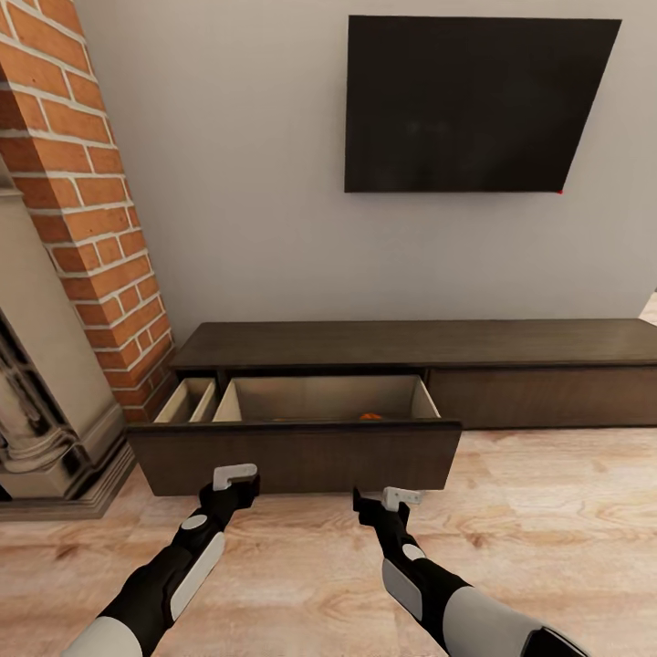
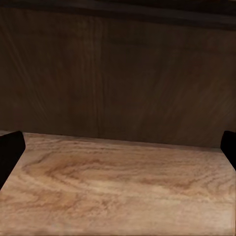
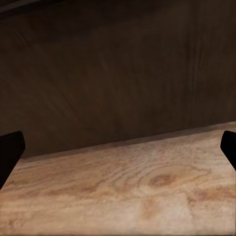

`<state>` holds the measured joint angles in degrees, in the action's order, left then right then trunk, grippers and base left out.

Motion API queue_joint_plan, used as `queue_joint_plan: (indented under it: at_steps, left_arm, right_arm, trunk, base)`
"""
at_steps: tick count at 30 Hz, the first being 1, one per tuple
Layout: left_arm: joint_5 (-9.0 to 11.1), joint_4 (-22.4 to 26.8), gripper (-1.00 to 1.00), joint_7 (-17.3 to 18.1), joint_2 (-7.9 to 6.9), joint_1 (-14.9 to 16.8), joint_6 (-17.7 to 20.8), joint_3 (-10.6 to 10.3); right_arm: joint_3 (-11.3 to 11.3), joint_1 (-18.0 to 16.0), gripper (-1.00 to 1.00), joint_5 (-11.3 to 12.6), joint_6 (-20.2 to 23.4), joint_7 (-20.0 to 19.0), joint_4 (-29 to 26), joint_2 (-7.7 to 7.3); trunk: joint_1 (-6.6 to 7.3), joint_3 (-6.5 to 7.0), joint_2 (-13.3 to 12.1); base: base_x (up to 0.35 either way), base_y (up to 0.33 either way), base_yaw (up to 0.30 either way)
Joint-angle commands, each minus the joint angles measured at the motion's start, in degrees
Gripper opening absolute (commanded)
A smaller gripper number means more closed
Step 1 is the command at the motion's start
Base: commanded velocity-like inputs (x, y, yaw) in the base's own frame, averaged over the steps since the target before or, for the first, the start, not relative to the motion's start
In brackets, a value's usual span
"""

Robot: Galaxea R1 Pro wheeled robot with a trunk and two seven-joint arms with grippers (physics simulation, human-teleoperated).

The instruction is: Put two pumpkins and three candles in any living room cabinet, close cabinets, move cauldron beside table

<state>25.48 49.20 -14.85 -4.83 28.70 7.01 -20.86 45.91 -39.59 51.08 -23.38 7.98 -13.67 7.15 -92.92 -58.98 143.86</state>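
The long dark-brown cabinet [image 1: 411,343] stands against the wall, its left drawer [image 1: 294,456] pulled out and its right front shut. A sliver of an orange pumpkin [image 1: 370,416] shows inside the drawer behind its front panel. My left gripper [image 1: 237,488] and right gripper [image 1: 389,505] hover low over the floor just in front of the drawer front, both open and empty. The left wrist view faces the drawer front [image 2: 118,73] with the fingertips [image 2: 10,150] spread wide; the right wrist view faces the same panel [image 3: 118,73] with its fingertips [image 3: 10,150] apart too. Candles, cauldron and table are out of view.
A brick column [image 1: 87,201] and an ornate stone fireplace [image 1: 36,401] stand at the left, close to the drawer's left end. A black TV [image 1: 470,100] hangs on the wall above the cabinet. Wooden floor [image 1: 547,511] stretches to the right.
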Motion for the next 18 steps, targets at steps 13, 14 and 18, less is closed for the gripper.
queue_joint_plan:
  at_steps: [13, 14, 18]
  left_arm:
    - [0.48, 0.05, 1.0, -0.48, -0.09, 0.04, 0.21, -0.35]
    - [0.47, 0.04, 1.0, -0.5, -0.09, 0.04, 0.24, -0.34]
    - [0.45, 0.02, 1.0, -0.51, -0.09, 0.04, 0.28, -0.32]
  right_arm:
    - [0.5, -0.04, 1.0, 0.24, -0.09, 0.37, 0.05, 0.05]
    - [0.5, -0.04, 1.0, 0.24, -0.09, 0.37, 0.05, 0.05]
    - [0.5, -0.03, 1.0, 0.26, -0.09, 0.37, 0.05, 0.06]
  trunk:
    - [0.01, -0.06, 0.02]
    - [0.01, -0.06, 0.02]
    - [0.01, -0.06, 0.02]
  base:
    - [0.034, 0.0, 0.0]
    - [0.195, 0.0, 0.0]
    - [0.232, 0.0, 0.0]
